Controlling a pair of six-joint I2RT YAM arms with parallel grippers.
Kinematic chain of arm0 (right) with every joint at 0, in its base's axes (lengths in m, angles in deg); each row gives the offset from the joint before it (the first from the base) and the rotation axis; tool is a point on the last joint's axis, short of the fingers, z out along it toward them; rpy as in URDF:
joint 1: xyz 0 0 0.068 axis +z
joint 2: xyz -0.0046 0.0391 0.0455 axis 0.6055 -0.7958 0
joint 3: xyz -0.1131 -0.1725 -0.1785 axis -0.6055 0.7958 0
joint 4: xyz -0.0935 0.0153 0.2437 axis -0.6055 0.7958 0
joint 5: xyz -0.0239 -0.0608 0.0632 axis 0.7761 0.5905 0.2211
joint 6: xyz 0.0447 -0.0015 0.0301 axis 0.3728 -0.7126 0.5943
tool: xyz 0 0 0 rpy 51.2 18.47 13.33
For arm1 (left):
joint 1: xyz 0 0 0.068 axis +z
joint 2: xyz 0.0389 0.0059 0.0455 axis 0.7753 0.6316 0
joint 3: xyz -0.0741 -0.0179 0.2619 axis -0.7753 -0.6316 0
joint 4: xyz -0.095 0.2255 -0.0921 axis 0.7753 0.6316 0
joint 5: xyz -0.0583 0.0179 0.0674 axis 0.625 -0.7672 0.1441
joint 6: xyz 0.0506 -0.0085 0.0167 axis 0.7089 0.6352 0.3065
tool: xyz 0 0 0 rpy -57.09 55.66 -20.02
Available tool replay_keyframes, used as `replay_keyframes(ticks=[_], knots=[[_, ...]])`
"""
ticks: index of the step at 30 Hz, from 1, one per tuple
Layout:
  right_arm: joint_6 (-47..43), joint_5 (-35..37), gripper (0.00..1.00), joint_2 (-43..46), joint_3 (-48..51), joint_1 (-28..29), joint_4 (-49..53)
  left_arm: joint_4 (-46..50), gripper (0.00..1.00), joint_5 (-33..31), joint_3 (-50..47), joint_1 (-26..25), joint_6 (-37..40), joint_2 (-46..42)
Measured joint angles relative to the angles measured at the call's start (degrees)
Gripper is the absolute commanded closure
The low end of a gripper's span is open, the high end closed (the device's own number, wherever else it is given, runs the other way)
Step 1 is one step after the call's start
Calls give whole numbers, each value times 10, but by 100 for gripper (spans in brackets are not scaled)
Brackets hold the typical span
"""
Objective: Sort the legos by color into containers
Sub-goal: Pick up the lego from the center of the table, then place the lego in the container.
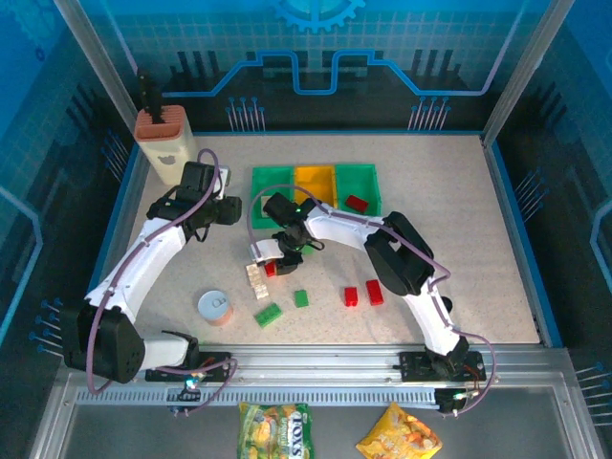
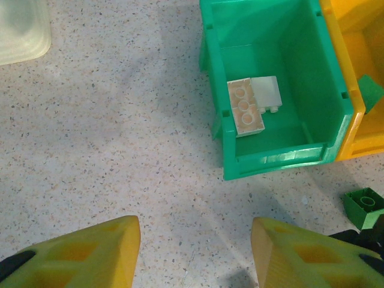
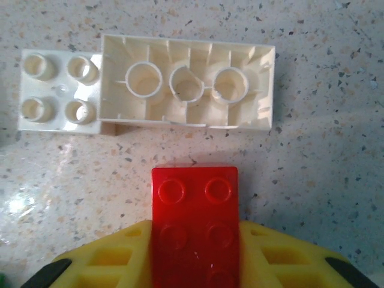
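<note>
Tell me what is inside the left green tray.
An upturned cream brick and a paler brick lie side by side on the tray floor. Anything beneath them is covered.

A pale speckled tabletop with a blue border sits inside translucent blue wall panels printed with circuit lines and, at the far side, a gear. Grey metal posts frame the far corners. A metal rail runs along the near edge.

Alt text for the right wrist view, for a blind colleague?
A red brick, studs up, is clamped in the right gripper at bottom centre. Beyond it on the speckled table lie a long cream brick, hollow underside up, and a small cream brick beside its left end.
</note>
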Motion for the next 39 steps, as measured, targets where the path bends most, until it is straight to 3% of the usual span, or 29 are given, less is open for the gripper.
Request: replay_keyframes(ticks=[8,18,30,39], knots=[[43,-20,66,94,49,-17,-23,0,47,0,0,0,0,0],[179,-9,68,195,118,-89,-103,0,47,0,0,0,0,0],[392,77,68,202,116,-222,-126,0,47,0,0,0,0,0],[377,131,69,159,37,-277,-69,0,47,1,0,0,0,5]])
